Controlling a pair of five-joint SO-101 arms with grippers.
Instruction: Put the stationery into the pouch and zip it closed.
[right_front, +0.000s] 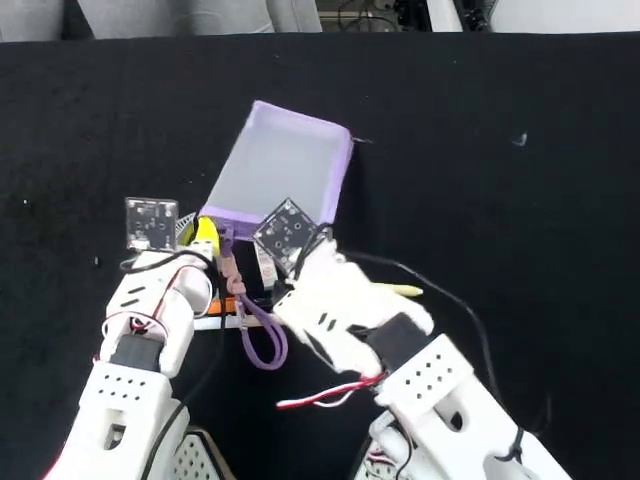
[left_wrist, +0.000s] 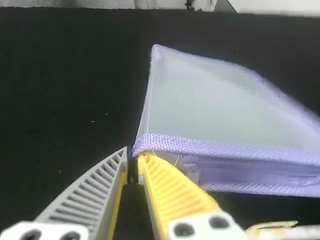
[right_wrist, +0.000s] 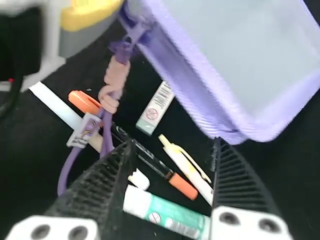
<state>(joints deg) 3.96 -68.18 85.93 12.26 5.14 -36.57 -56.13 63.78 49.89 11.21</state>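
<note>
Bare black worktop spreads wide beyond and to either side of the purple pouch, which lies skewed near the middle. The left tool is pinched together on the pouch's near corner. The right tool stands wide apart, holding nothing, above pens and a green-and-white tube just beside the pouch's zipper edge.

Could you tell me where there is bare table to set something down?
Bare table lies right of the pouch, left of it and beyond it. In front it is crowded: pens and the strap lie by the left gripper and right gripper.
</note>
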